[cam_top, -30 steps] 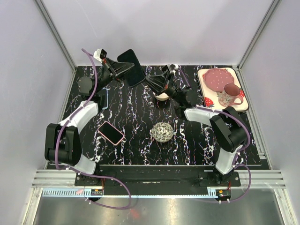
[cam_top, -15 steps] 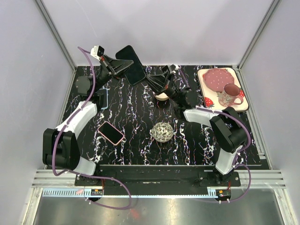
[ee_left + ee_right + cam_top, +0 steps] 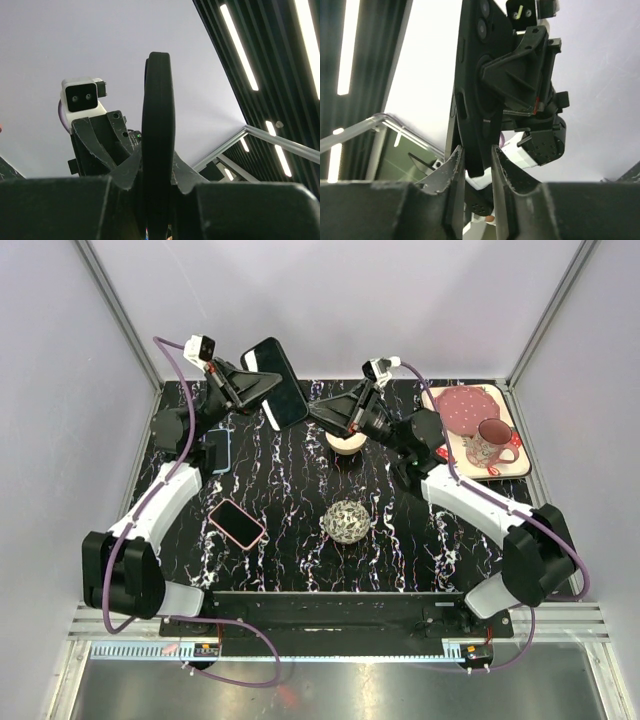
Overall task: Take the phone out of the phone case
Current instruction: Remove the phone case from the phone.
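Note:
A black phone in a black case (image 3: pixel 278 375) is held in the air above the far left of the table. My left gripper (image 3: pixel 258 385) is shut on it; in the left wrist view the phone stands edge-on (image 3: pixel 157 110) between the left gripper's fingers (image 3: pixel 157 172). My right gripper (image 3: pixel 318 415) sits at the phone's lower end. In the right wrist view the case back with its camera lenses (image 3: pixel 480 75) faces me, and my right gripper (image 3: pixel 477 160) straddles its lower corner, narrowly open, with the left finger touching and a small gap at the right finger.
A pink phone (image 3: pixel 237 523) and a blue-cased phone (image 3: pixel 218 450) lie on the black marbled table (image 3: pixel 300 560) at the left. A metallic ball (image 3: pixel 347 521) sits mid-table and a small white cup (image 3: pixel 345 443) stands behind it. A tray (image 3: pixel 440 455) with a pink plate (image 3: pixel 463 408) and a mug (image 3: pixel 490 443) is at the far right.
My left gripper has raised the phone up and to the left. My right arm has lifted its elbow, and its gripper has stayed at the phone's lower end.

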`<state>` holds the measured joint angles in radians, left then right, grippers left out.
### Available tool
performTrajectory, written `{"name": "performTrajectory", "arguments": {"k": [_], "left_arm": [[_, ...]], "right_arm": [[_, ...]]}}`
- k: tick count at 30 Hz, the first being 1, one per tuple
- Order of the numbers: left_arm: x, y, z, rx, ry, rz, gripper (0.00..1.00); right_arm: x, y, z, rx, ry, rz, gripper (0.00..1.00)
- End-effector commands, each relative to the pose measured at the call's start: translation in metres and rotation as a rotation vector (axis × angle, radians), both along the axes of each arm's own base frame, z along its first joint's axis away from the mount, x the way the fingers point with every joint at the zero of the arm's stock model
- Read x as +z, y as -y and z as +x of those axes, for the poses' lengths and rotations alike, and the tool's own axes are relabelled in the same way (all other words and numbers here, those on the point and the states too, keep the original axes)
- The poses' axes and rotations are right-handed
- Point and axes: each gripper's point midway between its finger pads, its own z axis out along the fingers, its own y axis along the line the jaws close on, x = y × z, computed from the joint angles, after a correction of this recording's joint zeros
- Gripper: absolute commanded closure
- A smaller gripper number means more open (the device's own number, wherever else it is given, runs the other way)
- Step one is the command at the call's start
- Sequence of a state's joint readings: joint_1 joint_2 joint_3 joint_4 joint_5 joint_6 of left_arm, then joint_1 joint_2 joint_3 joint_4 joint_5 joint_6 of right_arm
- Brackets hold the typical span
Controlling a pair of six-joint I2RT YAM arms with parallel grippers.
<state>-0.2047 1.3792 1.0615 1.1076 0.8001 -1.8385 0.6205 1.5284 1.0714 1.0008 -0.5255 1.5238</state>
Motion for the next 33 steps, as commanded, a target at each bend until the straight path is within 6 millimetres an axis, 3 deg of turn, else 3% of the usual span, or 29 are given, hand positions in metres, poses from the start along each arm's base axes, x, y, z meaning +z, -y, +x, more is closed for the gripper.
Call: {"name": "performTrajectory", "arguments": {"k": [1,7,8,12,13,15,18,20,26,28,29,30,31,32,33], "left_arm": [[0.024,0.018,-0.126,-0.274,0.358,0.054,1.00],[0.003,0.026,-0.120,-0.297,0.324,0.096,1.00],[-0.002,0.027,-0.118,-0.299,0.316,0.107,1.00],[-0.018,0.034,-0.106,-0.311,0.273,0.120,1.00],[-0.022,0.036,-0.102,-0.309,0.261,0.117,1.00],[-0.027,0.040,-0.095,-0.308,0.251,0.118,1.00],[-0.040,0.045,-0.083,-0.326,0.222,0.121,1.00],[-0.048,0.047,-0.077,-0.336,0.202,0.125,1.00],[-0.073,0.055,-0.059,-0.319,0.148,0.171,1.00],[-0.082,0.058,-0.053,-0.314,0.136,0.198,0.94],[-0.084,0.059,-0.052,-0.312,0.134,0.207,0.88],[-0.087,0.060,-0.050,-0.310,0.124,0.218,0.74],[-0.094,0.062,-0.045,-0.304,0.112,0.237,0.67],[-0.097,0.062,-0.044,-0.300,0.108,0.245,0.60],[-0.101,0.064,-0.041,-0.299,0.078,0.258,0.46]], "right_arm": [[-0.144,-0.030,0.054,-0.085,-0.307,-0.422,0.70],[-0.126,-0.042,0.054,-0.022,-0.228,-0.438,0.68],[-0.114,-0.045,0.054,-0.004,-0.198,-0.427,0.67],[-0.108,-0.057,0.053,0.063,-0.156,-0.414,0.66],[-0.096,-0.061,0.048,0.083,-0.135,-0.353,0.66],[-0.109,-0.066,0.051,0.115,-0.175,-0.312,0.68],[-0.103,-0.064,0.045,0.182,-0.191,-0.179,0.79],[-0.116,-0.062,0.045,0.182,-0.223,-0.168,0.99],[-0.139,-0.041,0.053,0.119,-0.289,-0.160,1.00],[-0.152,-0.029,0.059,0.068,-0.332,-0.199,1.00],[-0.147,-0.021,0.059,0.040,-0.329,-0.202,1.00],[-0.155,-0.012,0.068,-0.014,-0.353,-0.230,1.00],[-0.164,-0.005,0.069,-0.041,-0.376,-0.254,1.00],[-0.157,0.002,0.067,-0.071,-0.348,-0.265,1.00],[-0.165,0.013,0.076,-0.117,-0.383,-0.293,1.00]]}}
